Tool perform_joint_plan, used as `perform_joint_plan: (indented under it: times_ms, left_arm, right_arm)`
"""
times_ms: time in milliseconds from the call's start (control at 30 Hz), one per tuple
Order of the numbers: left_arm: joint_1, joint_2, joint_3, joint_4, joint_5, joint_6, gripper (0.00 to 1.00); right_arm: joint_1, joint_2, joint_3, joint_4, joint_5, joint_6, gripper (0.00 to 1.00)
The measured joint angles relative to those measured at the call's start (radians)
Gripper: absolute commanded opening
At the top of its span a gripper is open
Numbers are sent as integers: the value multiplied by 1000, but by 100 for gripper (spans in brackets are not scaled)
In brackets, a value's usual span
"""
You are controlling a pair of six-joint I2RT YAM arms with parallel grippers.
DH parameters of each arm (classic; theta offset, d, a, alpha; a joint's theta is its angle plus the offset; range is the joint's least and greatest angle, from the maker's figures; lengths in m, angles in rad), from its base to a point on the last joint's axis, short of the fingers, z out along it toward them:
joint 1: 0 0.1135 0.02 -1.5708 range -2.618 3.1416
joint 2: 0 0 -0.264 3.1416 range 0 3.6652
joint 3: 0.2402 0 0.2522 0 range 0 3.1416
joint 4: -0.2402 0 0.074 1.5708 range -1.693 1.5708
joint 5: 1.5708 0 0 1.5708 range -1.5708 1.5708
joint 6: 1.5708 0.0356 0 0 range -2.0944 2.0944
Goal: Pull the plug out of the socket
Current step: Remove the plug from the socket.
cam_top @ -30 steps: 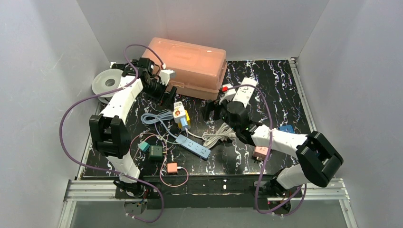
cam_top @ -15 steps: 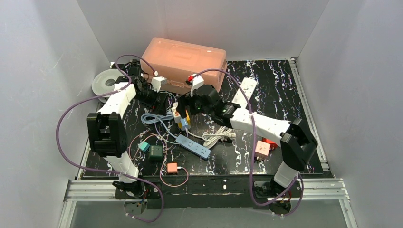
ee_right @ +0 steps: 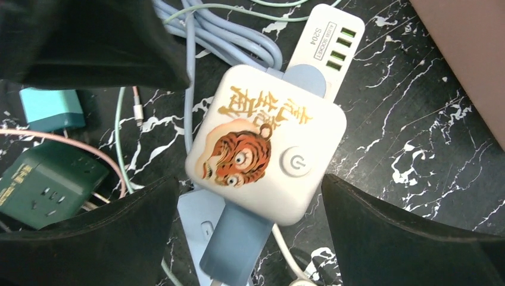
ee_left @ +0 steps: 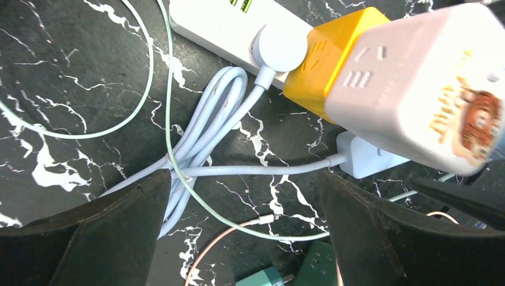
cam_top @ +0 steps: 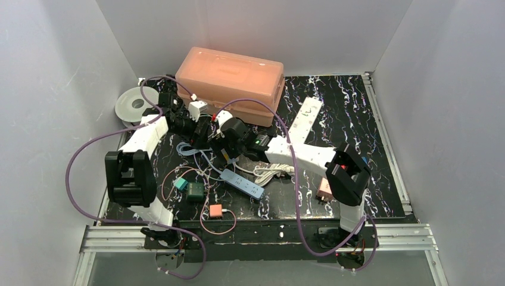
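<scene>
Jaws of the right gripper (ee_right: 253, 202) stand wide, released, either side of the white tiger-printed cube socket (ee_right: 266, 143); the left gripper (ee_left: 244, 202), likewise released, hovers beside it near the round white plug (ee_left: 280, 46) seated in the white power strip (ee_left: 205, 21).

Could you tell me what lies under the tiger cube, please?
Under the tiger cube: a yellow block, a light-blue piece and a white USB strip poking out. Their connections are covered.

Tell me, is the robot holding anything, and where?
Nothing is held. The right fingers stand open either side of the tiger cube socket, not closed on it; the left fingers hang open above the light-blue cable.
</scene>
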Motion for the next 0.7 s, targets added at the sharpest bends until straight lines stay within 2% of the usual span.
perform_joint_plan:
  times_ms: [167,333,400,500,567,700]
  left_arm:
    - [60,-100,-55,47,70,3,98]
    - [126,-134,-51,8,154,89,98]
    - [136,-135,-43,-3,195,120,98]
    - [122,-133,-43,2,232,145,98]
    - [91,-122,-43,24,242,154,98]
    - [-15,-50,-35,79,233,167,97]
  right_arm:
    - [0,36,11,-2,42,-17,88]
    - [-15,43,-24,29,34,-83,67]
    - [-27,24,-69,60,22,-102,63]
    - [-60,-40,-156,99,-14,-115,64]
    - [-89,-93,-217,113,-31,-132,70]
    - [-132,-178,-300,116,-64,-180,74]
